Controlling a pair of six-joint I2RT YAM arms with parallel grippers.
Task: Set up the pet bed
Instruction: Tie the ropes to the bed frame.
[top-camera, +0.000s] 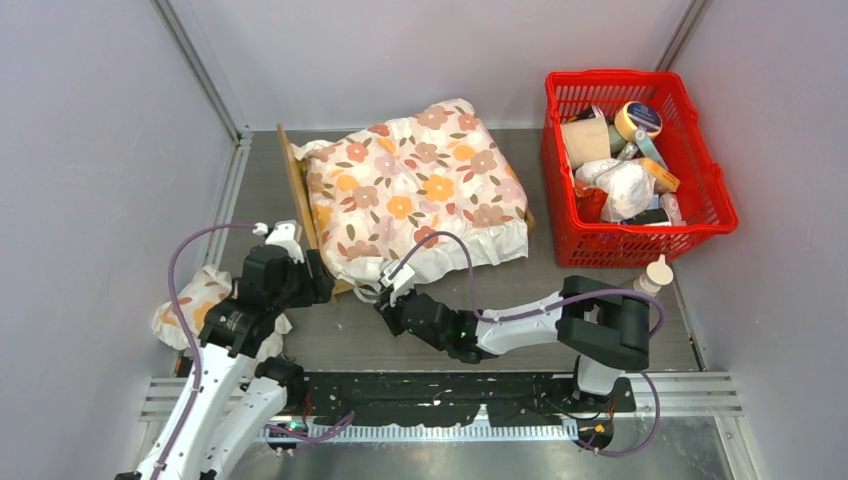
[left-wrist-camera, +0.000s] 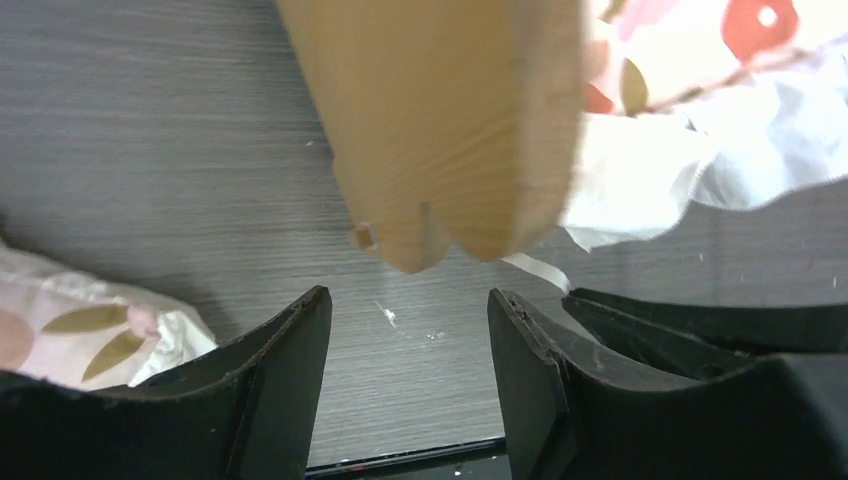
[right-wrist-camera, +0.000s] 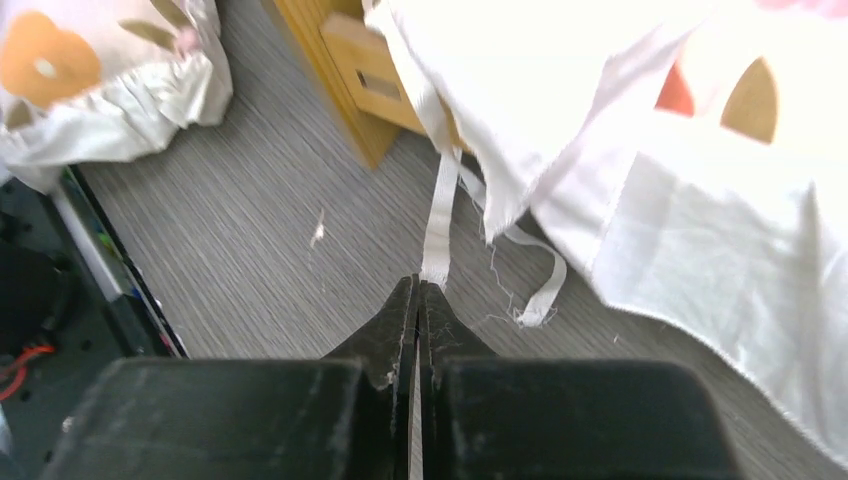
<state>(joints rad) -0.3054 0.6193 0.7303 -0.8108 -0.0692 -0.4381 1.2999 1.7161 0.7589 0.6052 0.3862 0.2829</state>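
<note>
While the pet bed (top-camera: 298, 192) lies on the table (top-camera: 520, 320) beneath the floral cushion (top-camera: 415, 185), the right gripper (right-wrist-camera: 418, 300) at its near edge is closed tight on the cushion's white tie (right-wrist-camera: 438, 215); the left gripper (left-wrist-camera: 408, 320), partly open and empty, faces the bed's near-left corner.

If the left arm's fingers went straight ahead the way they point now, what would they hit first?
Probably the pet bed: the end of its wooden frame sits straight ahead, in line with the gap between the open left fingers. Depth is unclear, so I can't say how soon.
</note>
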